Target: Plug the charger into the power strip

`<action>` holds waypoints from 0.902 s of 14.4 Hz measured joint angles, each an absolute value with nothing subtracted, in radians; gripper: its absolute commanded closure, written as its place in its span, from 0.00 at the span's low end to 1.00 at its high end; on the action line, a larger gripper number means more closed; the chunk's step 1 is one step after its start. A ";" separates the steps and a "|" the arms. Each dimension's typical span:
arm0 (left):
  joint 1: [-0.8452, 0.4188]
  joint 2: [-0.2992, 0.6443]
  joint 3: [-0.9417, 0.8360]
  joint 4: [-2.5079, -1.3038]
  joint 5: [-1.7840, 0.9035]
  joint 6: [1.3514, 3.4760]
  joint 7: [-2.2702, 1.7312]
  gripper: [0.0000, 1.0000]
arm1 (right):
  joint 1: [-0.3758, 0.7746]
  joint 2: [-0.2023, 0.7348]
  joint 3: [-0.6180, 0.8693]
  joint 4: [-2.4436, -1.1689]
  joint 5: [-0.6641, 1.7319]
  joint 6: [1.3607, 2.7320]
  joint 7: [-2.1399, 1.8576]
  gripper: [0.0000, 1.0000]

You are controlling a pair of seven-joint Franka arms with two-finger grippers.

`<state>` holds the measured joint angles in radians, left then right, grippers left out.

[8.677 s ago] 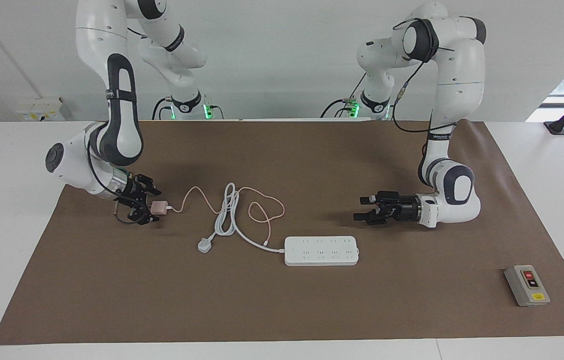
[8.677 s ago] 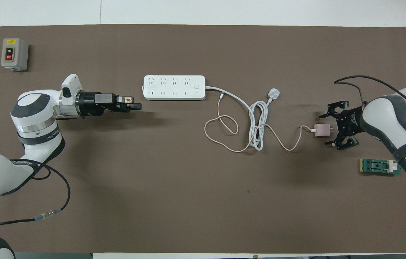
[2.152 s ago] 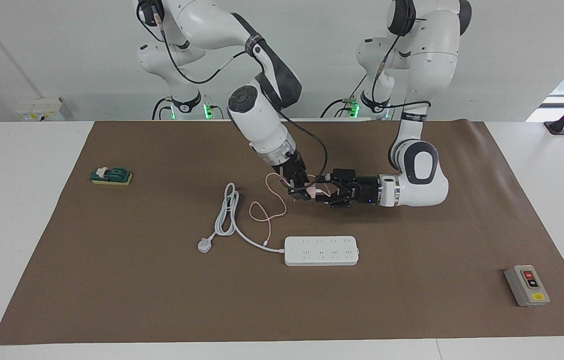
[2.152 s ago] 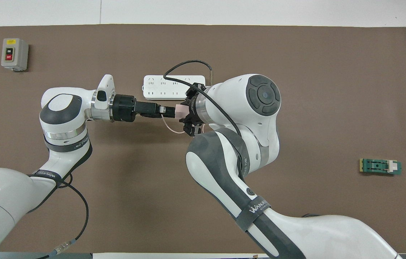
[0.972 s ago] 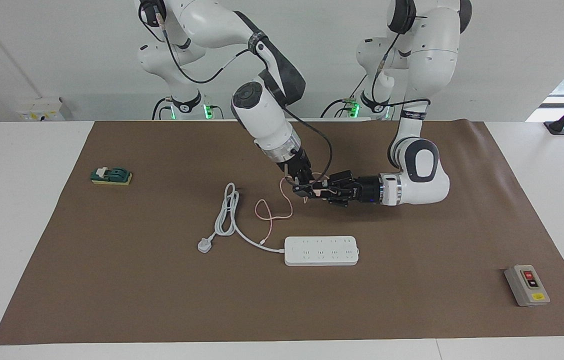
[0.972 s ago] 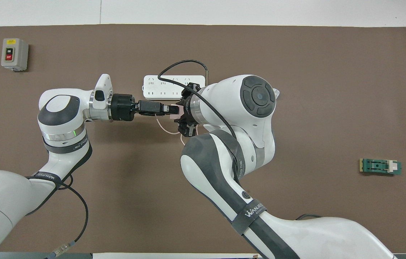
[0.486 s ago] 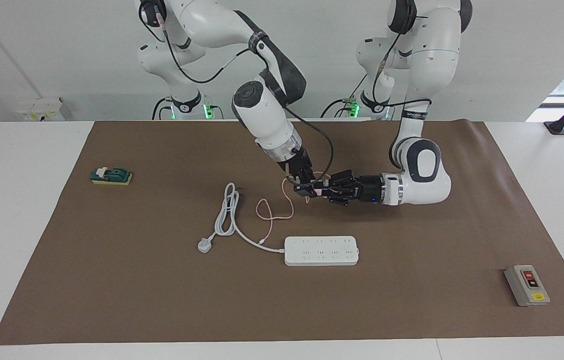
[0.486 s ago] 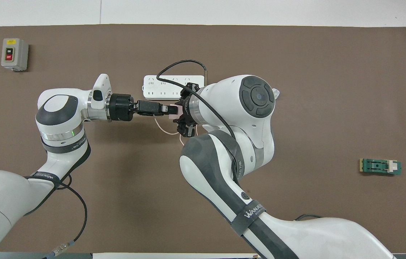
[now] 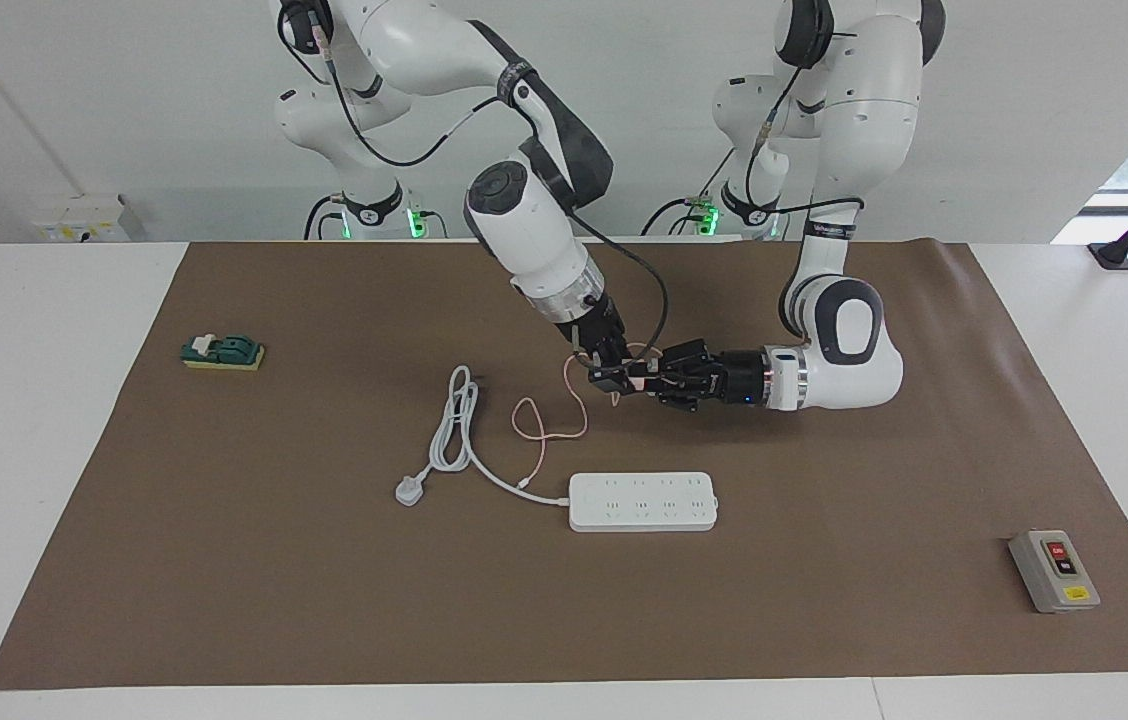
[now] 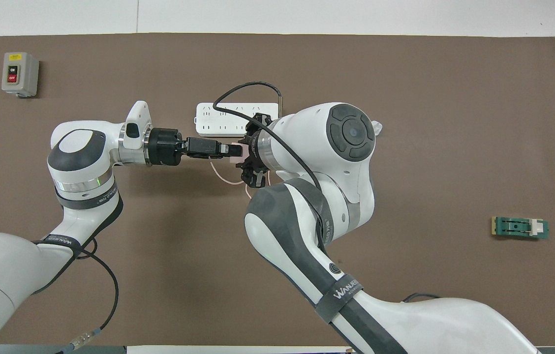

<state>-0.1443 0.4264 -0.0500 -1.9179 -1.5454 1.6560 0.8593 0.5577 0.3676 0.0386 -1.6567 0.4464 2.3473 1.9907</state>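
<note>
Charger (image 9: 632, 377): light, rigid; grip its flat sides. Left tool (image 9: 640, 379) clamped on it; right tool (image 9: 610, 374) unclear.

A brown mat (image 9: 224, 560) covers most of the white tabletop (image 9: 44, 300). A small grey box (image 9: 1053, 571) with a red and a black button and a yellow label lies on the mat at the corner farthest from the robots, toward the left arm's end. A small green block (image 9: 223, 352) on a yellowish base, with a white piece on top, lies near the mat's edge toward the right arm's end, nearer to the robots and well apart from the grey box. A white wall (image 9: 74, 120) rises at the robots' end of the tabletop.
</note>
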 measured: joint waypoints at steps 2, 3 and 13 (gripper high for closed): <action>-0.135 0.426 -0.048 -1.918 -1.510 1.642 0.859 1.00 | 0.556 0.368 0.035 -1.656 0.446 2.347 1.991 0.05; -0.129 0.426 -0.046 -1.918 -1.485 1.638 0.860 1.00 | 0.556 0.368 0.031 -1.656 0.446 2.347 1.991 0.04; -0.080 0.394 -0.037 -1.719 -0.856 1.642 0.870 1.00 | 0.468 0.322 0.014 -1.645 0.445 2.240 1.943 0.00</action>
